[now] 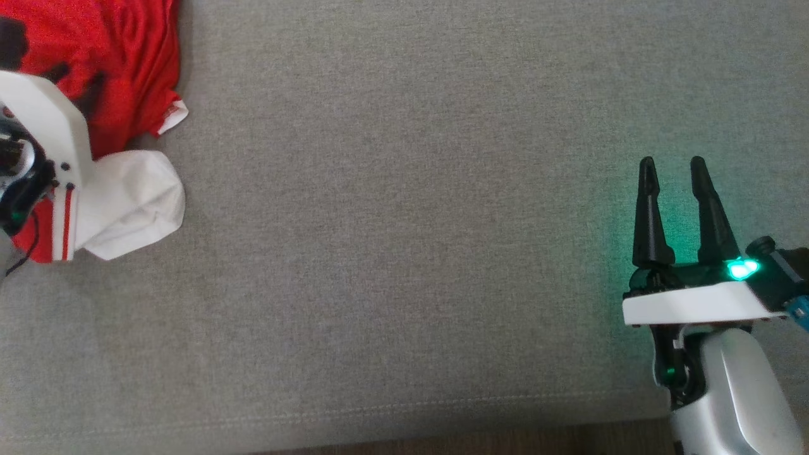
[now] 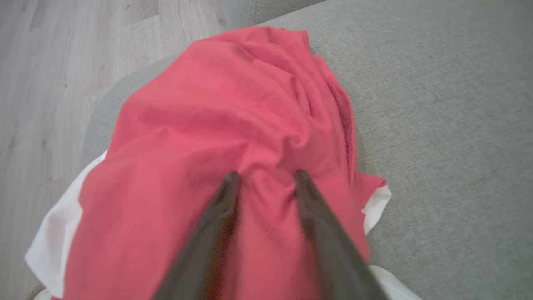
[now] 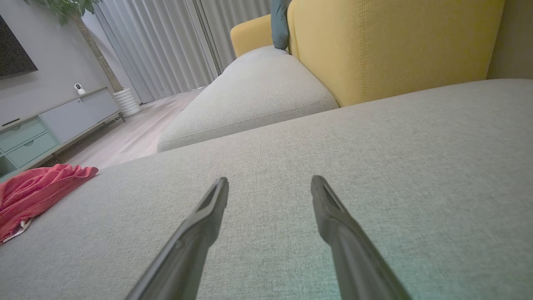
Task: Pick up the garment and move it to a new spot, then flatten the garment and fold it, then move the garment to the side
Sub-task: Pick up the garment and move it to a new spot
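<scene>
Dark fingers of my left gripper (image 2: 266,175) rise closest in the left wrist view, set apart with both tips sunk into the red garment (image 2: 216,108), a soft ridge of cloth standing between them; they are not pinched together, so I judge the cloth is bracketed rather than held. Seen from my head, the garment lies crumpled at about ten o'clock, at the left edge of the grey sofa seat (image 1: 404,253), with a white section (image 1: 136,202) bunched at its near side and my left wrist housing over it. From the left wrist, wooden floor (image 2: 41,83) shows at ten o'clock beyond the seat's edge, so the heap sits close to that rim. My right gripper (image 1: 672,163) rests at about four o'clock in the head view, well apart from the garment, fingers spread wide with nothing between them, only bare seat ahead. By my reckoning the task is at its very beginning: the pick-up is in hand but not yet done, and the garment is neither lifted nor moved. Carrying it to a new spot, flattening, folding and setting it aside all remain, and the broad stretch of seat at centre looks a fit place for that work.
</scene>
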Motion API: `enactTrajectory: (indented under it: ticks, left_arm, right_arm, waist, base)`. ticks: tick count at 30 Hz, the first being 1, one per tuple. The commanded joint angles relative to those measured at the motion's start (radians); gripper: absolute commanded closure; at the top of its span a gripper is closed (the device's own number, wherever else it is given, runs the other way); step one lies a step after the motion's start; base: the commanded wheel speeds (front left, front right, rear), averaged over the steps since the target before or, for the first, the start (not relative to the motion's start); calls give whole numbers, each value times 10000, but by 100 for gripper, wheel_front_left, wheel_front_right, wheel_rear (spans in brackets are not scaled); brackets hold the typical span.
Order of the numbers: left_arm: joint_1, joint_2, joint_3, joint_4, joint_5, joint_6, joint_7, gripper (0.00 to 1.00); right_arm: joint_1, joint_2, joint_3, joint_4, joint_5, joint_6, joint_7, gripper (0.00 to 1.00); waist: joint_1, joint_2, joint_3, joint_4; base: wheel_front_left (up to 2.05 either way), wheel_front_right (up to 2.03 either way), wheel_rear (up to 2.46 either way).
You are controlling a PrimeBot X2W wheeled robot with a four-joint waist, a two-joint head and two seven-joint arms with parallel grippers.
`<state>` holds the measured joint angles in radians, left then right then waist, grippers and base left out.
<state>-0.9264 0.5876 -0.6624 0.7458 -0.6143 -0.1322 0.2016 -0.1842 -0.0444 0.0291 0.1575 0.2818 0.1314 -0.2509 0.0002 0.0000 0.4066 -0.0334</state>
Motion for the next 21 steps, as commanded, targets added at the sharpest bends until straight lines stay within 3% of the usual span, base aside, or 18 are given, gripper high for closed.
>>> enactTrajectory:
  ticks: [1,7,9,15,21]
  left_arm:
    - [-528,662,394,-119,-53,16,-84,100]
    - [-822,514,-14,530,-191,16,-883,100]
    - [-1161,396,50,828,-56,20,-2071,100]
    - [-1556,88,318,1019,47,223,-3873,100]
    - [-1726,-159,691,601,48,433,-4539,100]
  right_arm:
    - [-162,-58,208,-323,52,-7,-109,0]
    - [-155,-58,111,-189,76,-7,-109,0]
    - [-124,-58,116,-86,104,-7,-109,0]
    - [91,-58,161,112,182,-7,-109,0]
    - [331,-58,200,234,270,-7,-109,0]
  waist:
    - [-2,0,-1,2]
    - [-2,0,-267,160]
    - [-2,0,-636,319]
    - [-2,0,-1404,510]
    - [-2,0,-2149,614]
  base:
    - [0,0,0]
    - [0,0,0]
    - [0,0,0]
    - [0,0,0]
    - [0,0,0]
